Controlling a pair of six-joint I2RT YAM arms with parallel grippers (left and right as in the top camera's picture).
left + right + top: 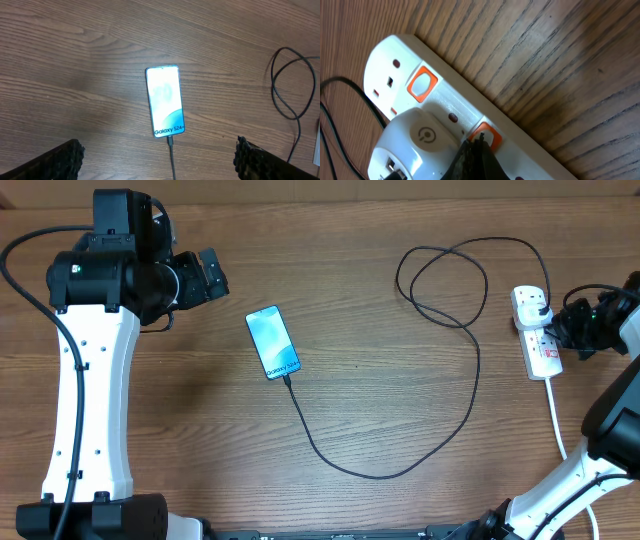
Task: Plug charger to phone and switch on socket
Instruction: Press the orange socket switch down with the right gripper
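Right pincer (pixel 473 152) pinched together, tip touching a red switch (pixel 487 134).
Socket (pixel 447 97) lies flat right under me, long side slanting across, its white cord (pixel 555 420) end pointing back toward my arm.

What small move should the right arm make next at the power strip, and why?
Probably press the right gripper down onto the orange-red switch beside the white adapter. The charger cable already meets the phone at its lower edge, the adapter sits in the socket, and the closed fingertips sit right at that switch. I cannot tell whether it is already on.
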